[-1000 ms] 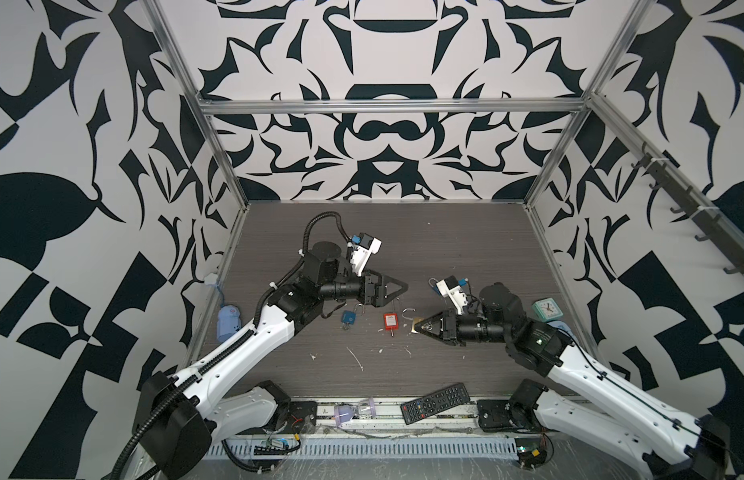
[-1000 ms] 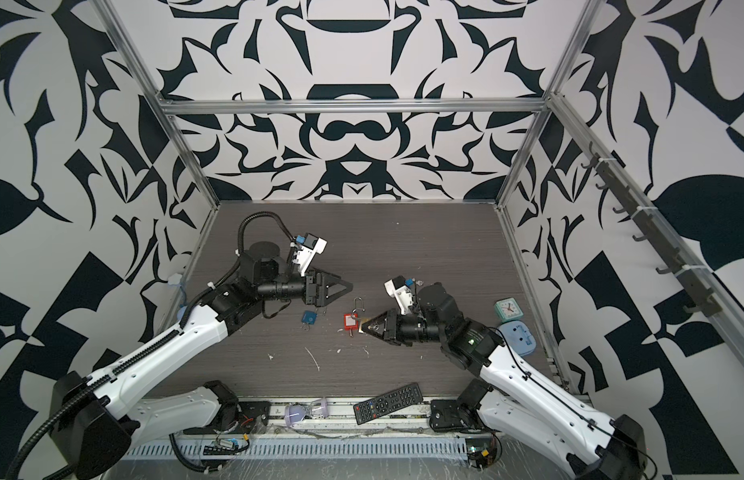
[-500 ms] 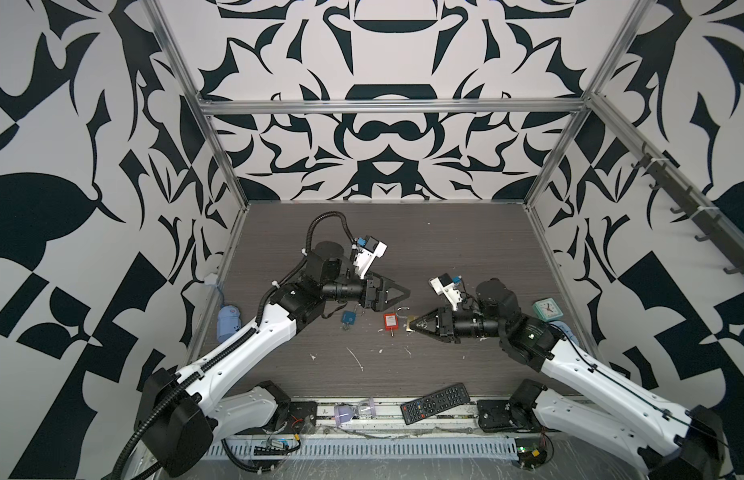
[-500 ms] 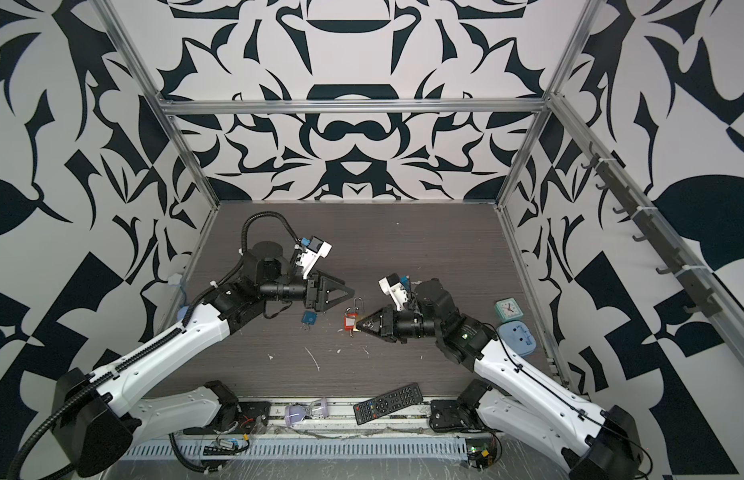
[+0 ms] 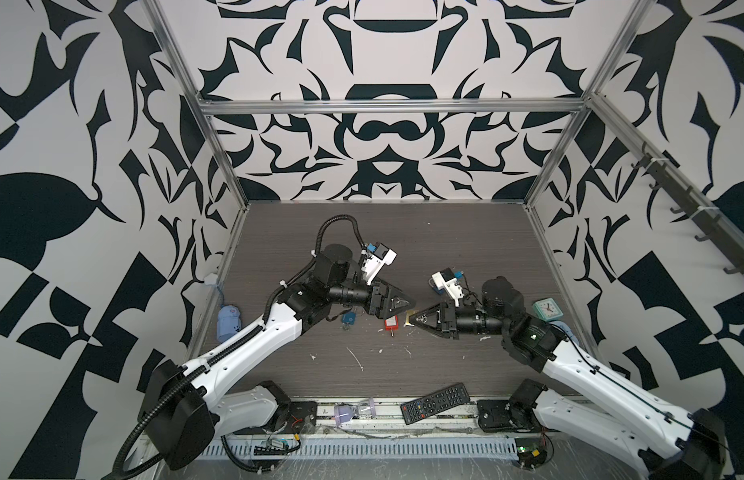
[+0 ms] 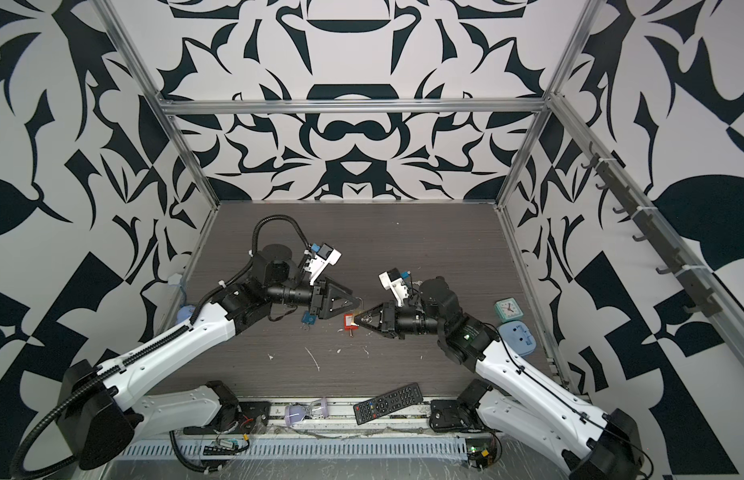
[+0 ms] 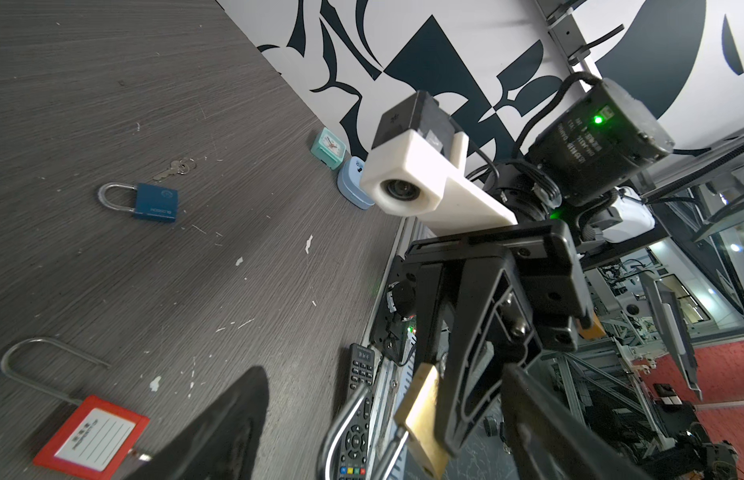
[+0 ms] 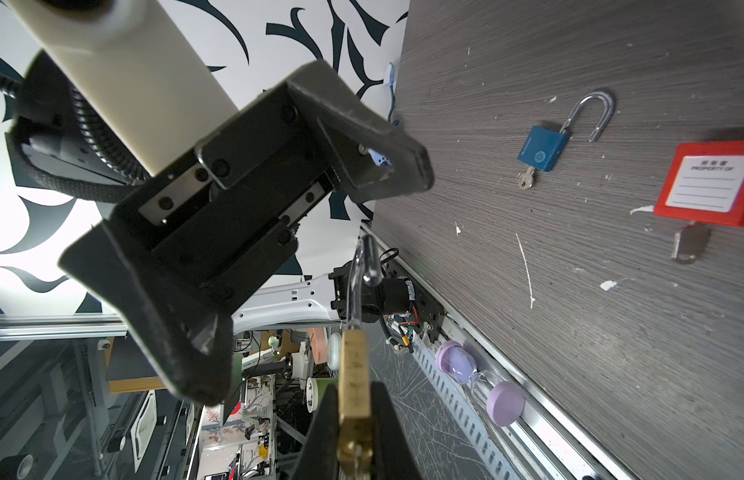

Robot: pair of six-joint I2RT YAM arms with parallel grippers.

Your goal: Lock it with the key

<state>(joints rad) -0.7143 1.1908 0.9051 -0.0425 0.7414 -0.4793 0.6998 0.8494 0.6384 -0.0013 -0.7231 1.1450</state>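
right gripper [image 5: 418, 323] clamped on brass padlock [image 7: 422, 415]; left gripper [image 5: 407, 304] jaws apart, near it; on dark wood-grain table [image 5: 445, 249]: two blue padlocks [image 7: 154, 203], one red tagged padlock [image 7: 92, 432], one black remote [image 5: 434, 403]

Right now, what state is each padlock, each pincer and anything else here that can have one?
brass padlock: shackle open, held in the air
right pincer: shut on the brass padlock
left pincer: open, empty, near the brass shackle
one blue padlock: lying flat, shackle open, key at its base
other blue padlock: lying flat, shackle shut
red padlock: lying flat, shackle open, key at its base
hourglass: lying on its side on the front rail
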